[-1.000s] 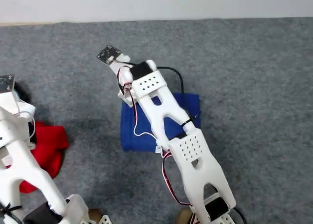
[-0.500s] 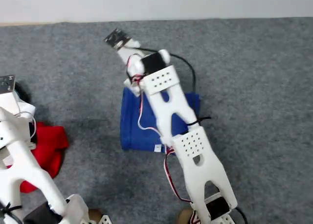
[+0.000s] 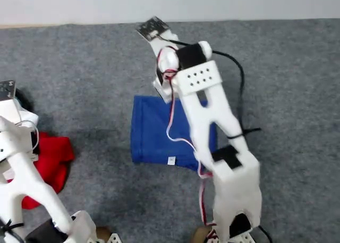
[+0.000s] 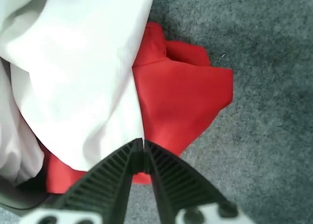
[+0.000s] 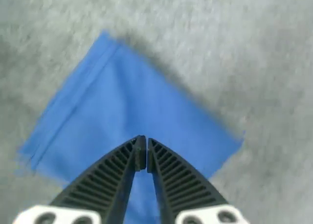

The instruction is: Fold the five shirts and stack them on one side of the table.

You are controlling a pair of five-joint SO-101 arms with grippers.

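high view shows the blue shirt (image 3: 151, 134) folded into a neat rectangle and lying flat on the grey table (image 3: 287, 68), near the middle. the right arm (image 3: 207, 110) stretches over the right part of this shirt, and its wrist is near the far edge of it. right wrist view looks down on the same shirt. the right gripper (image 5: 142, 153) has its two jaws pressed together with nothing between them. its tips stand in front of the blue cloth, but from this angle i cannot tell if they touch it or hang above it. at the left edge of the table a crumpled red shirt (image 3: 53, 161) lies just beside the left arm (image 3: 21, 168). left wrist view shows the left gripper (image 4: 143, 153) also closed tight and holding nothing. its tips are over the line where the red shirt meets a white cloth (image 4: 73, 72). the white cloth covers one part of the red shirt. the blue shirt and the red shirt are well apart on the table.
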